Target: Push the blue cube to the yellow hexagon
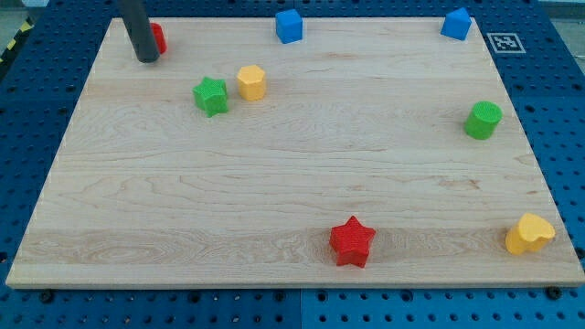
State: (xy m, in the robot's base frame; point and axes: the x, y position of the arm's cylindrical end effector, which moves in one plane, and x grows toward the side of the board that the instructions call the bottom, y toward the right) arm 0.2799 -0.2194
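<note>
Blue cube (289, 26) sits at the view's top, right of yellow hexagon (251, 82); my tip (146, 58), no jaws to open, touches a red block (157, 37).

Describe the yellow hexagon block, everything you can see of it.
The yellow hexagon is a small, solid-looking block with flat sides and a flat top, plain yellow all over. It stands upright on the wooden board, in the upper left part of the view. The green star sits just to its left, close but seemingly not touching. The blue cube lies above and slightly to its right, near the top edge. My tip is well off to its left, apart from it.
</note>
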